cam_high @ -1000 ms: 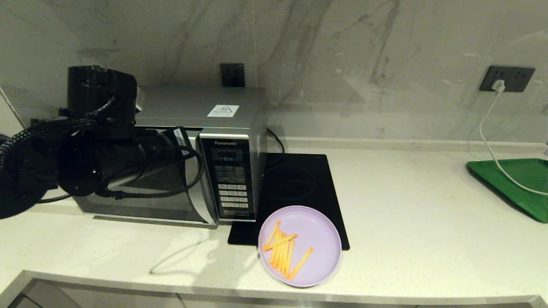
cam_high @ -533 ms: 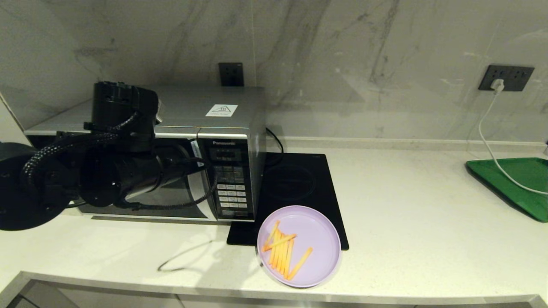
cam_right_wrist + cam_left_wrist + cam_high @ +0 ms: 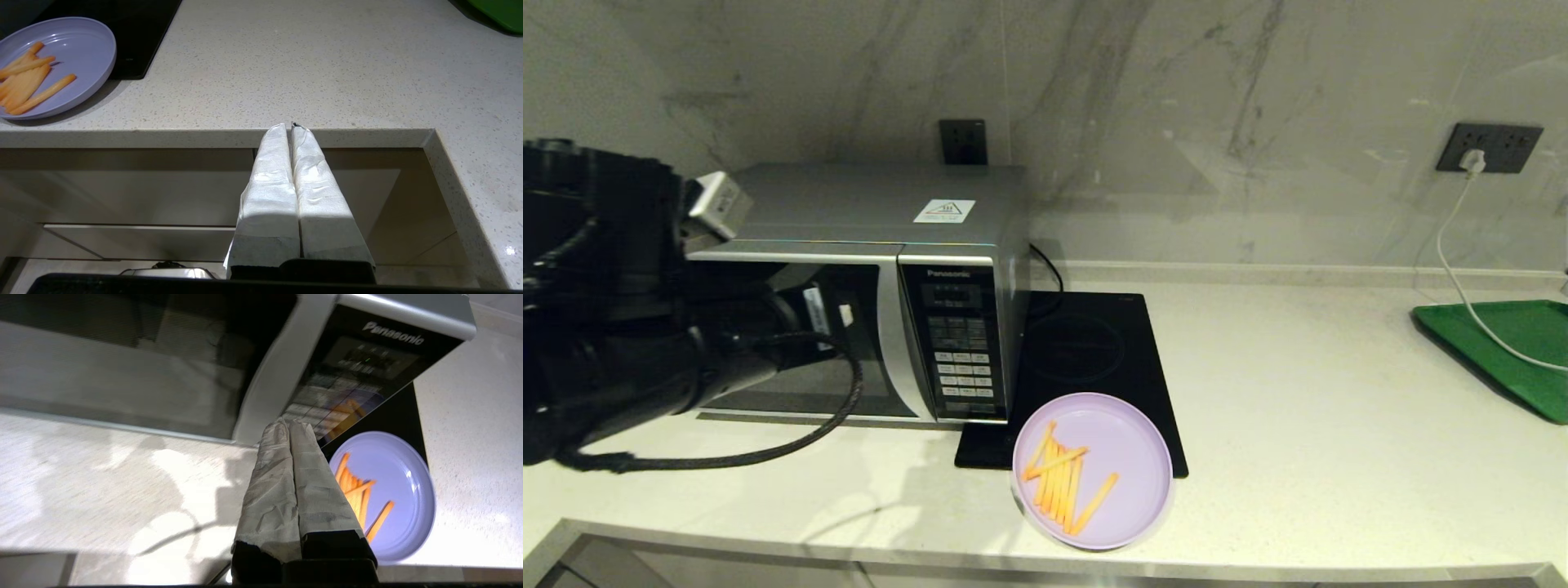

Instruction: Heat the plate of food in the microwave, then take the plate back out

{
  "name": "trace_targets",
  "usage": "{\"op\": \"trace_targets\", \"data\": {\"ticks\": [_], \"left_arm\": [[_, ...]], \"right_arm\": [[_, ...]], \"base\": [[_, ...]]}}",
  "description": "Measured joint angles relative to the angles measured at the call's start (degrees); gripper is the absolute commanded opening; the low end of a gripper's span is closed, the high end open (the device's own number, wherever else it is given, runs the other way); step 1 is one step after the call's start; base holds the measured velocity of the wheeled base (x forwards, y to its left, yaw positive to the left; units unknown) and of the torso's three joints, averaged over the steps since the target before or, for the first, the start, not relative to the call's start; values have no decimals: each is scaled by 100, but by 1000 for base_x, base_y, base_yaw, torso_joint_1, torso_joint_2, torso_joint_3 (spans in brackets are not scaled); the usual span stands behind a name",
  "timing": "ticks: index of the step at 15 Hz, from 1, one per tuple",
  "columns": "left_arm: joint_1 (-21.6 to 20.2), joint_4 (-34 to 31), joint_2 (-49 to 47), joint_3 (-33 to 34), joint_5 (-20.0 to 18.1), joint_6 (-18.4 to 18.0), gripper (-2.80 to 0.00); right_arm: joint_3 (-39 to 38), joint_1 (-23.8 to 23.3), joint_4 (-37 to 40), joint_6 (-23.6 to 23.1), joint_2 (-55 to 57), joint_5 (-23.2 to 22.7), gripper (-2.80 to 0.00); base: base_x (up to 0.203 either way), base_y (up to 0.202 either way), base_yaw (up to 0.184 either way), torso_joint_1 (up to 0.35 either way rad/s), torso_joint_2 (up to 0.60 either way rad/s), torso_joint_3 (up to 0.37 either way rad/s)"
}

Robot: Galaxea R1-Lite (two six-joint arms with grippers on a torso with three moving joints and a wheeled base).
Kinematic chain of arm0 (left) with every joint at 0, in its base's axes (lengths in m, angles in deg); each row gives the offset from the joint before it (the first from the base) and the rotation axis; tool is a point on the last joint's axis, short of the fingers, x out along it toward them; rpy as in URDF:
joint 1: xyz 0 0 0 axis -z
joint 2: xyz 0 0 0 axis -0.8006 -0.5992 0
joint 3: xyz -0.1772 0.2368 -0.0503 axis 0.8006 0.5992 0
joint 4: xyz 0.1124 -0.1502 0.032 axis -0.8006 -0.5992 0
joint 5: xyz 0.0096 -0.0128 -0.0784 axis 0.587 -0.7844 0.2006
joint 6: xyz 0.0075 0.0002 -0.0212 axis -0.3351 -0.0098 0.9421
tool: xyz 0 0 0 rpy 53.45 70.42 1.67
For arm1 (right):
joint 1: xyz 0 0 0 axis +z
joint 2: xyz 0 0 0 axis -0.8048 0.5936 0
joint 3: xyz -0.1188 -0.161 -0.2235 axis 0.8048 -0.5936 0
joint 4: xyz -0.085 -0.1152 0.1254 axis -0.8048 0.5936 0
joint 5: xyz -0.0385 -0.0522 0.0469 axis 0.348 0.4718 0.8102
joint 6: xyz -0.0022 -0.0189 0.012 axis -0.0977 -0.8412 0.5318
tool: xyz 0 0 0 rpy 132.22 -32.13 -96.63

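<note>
- Plate of food [image 3: 1092, 471] on counter front edge, overlapping hob [image 3: 1086, 359], right of microwave [image 3: 866, 286]; door shut.
- Left gripper [image 3: 291, 426] pressed together, empty, before door; plate to its right.
- Right gripper [image 3: 291, 126] pressed together, parked below counter edge.
- Left arm nearer.

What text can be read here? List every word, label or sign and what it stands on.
"Panasonic": on the microwave, at the top of its control panel.
White triangle warning sticker on the microwave's top: print too small to read.
Keypad buttons and display: too small and blurred to read.
Grey box and white labels on the left arm: print too small and blurred to read.
</note>
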Motion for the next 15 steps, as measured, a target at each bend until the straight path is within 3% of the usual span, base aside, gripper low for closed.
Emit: {"op": "trace_targets", "data": {"ticks": [4,10,12,15], "left_arm": [[15,-1069,1464,291,28,-373,-280],[-343,-2973,3938,209,738,-2292,-280],[-782,-3696,4595,-285,623,-3079,-280],[-1930,-4604,5346,-772,-108,-3649,-280]], "right_arm": [[0,0,1,0,0,1,-280],[0,0,-2,0,0,1,-280],[0,0,0,2,0,2,-280],[0,0,0,2,0,2,-280]], "base": [[0,0,0,0,0,0],[0,0,0,0,0,0],[0,0,0,0,0,0],[0,0,0,-1,-1,9]]}}
